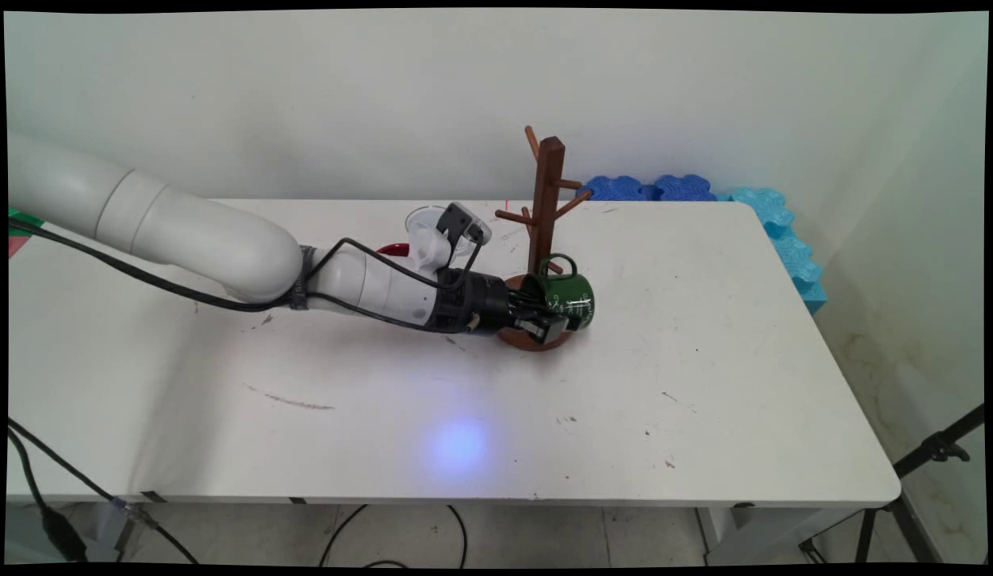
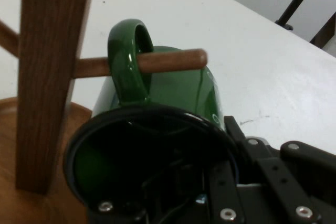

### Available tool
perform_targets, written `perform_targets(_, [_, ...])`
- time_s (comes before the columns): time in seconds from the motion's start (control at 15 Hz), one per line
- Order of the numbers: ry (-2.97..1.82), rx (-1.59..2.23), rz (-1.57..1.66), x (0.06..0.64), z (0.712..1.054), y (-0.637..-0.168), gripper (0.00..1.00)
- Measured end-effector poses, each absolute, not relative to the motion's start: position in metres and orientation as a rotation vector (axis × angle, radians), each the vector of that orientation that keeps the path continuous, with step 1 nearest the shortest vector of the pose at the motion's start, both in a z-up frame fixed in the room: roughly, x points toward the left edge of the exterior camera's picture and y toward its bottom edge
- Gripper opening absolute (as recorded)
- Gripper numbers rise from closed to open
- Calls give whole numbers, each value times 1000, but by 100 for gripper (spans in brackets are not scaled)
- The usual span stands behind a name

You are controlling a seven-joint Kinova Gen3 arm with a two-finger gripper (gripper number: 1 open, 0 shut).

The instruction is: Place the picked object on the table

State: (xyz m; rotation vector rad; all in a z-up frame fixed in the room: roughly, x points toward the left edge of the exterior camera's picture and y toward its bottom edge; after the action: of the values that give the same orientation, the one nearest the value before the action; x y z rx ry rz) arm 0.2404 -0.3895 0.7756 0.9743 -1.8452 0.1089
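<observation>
Fingers (image 2: 262, 182) astride green mug (image 2: 173, 90) rim

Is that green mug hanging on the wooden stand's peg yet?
Yes: the peg runs through the green mug's handle, while the claw grips its rim.

light: even, bright | shadows: soft beneath arm (image 1: 224, 248) | hand view: near linkage blurred

Overhead fixed view, close hand view; shared: green mug (image 1: 570, 298) (image 2: 163, 93).
</observation>
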Motion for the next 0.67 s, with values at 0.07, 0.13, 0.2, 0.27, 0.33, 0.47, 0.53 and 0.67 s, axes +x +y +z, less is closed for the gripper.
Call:
perform_targets(0.07, [-1844,967,108,240,778,-388,0])
perform_targets(0.13, [-1842,961,108,239,781,-387,0])
perform_targets(0.2, [-1840,957,108,239,782,-386,0])
perform_targets(0.27, [-1838,952,108,239,785,-384,0])
perform_targets(0.33, [-1837,947,107,239,787,-382,0])
perform_targets(0.47, [-1835,936,104,239,793,-378,0])
perform_targets(0.53, [-1834,930,102,239,796,-375,0])
perform_targets(0.67, [-1833,917,93,239,805,-366,0])
